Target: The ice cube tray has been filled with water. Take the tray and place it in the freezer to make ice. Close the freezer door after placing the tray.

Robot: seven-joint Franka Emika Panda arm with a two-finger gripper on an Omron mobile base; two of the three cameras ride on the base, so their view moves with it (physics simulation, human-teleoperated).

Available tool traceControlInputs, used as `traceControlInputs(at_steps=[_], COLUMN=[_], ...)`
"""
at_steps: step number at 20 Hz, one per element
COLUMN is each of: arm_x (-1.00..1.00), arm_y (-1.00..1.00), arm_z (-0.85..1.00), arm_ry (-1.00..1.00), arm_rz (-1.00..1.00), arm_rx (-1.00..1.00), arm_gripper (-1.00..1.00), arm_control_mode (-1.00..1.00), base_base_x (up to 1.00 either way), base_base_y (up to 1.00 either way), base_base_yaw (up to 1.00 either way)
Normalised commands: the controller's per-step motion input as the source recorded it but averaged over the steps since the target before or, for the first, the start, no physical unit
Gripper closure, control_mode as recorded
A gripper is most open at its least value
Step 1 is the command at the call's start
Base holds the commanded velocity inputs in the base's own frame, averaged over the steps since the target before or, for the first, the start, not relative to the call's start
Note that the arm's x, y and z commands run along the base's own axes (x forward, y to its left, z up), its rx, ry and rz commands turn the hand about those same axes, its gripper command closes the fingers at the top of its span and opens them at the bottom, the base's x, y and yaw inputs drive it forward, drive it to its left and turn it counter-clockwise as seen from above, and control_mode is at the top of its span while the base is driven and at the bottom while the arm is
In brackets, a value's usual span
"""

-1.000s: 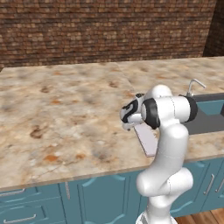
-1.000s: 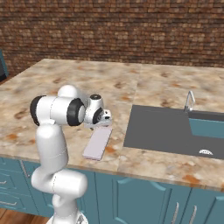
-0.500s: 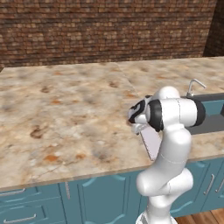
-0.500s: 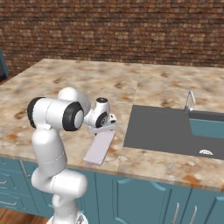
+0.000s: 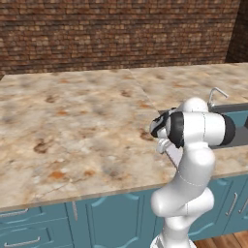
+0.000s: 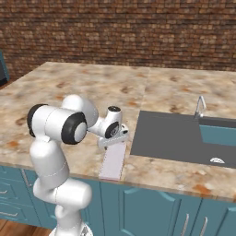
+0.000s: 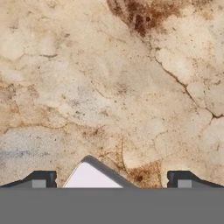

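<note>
I find the ice cube tray (image 6: 114, 161) lying flat on the marble counter (image 6: 83, 87), at the front part of the counter just left of the dark sink (image 6: 175, 136). Its long axis runs from the counter's front edge back toward the brick wall (image 6: 120, 32), nearly square to that edge; the near short end sits right at the edge. In the right base view the far end is hidden under the arm's hand, so I cannot see its full length. In the left base view I see a strip of the tray (image 5: 173, 154) beside the arm's forearm.

The gripper (image 7: 111, 179) hangs above the tray's far end, pointed down at the counter. In the hand view its two dark fingertips (image 7: 41, 179) stand wide apart, with one pale corner of the tray (image 7: 92, 177) rising between them. Nothing is held; the fingers are apart and off the tray, as far as I can tell.

A curved tap (image 6: 201, 107) stands at the sink's far side.
</note>
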Motion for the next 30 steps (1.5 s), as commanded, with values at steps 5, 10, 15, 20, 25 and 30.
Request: traceControlInputs(at_steps=[5, 10, 15, 20, 25, 30], arm_x=[-0.59, -0.29, 0.60, 0.24, -0.03, -0.18], arm_y=[-0.37, -0.31, -0.01, 0.00, 0.12, 0.22], arm_z=[-0.18, -0.05, 0.16, 0.42, 0.90, 0.88], arm_ry=[0.05, 0.02, -0.01, -0.05, -0.23, -0.20], arm_rz=[0.08, 0.03, 0.00, -0.04, -0.22, -0.25], arm_rx=[0.00, 0.00, 0.00, 0.00, 0.00, 0.00], arm_gripper=[-1.00, -1.00, -1.00, -1.00, -1.00, -1.00], arm_control_mode=[-1.00, -1.00, -1.00, -1.00, -1.00, -1.00], base_base_x=[0.00, 0.00, 0.00, 0.00, 0.00, 0.00], base_base_y=[0.00, 0.00, 0.00, 0.00, 0.00, 0.00], base_base_yaw=[0.00, 0.00, 0.00, 0.00, 0.00, 0.00])
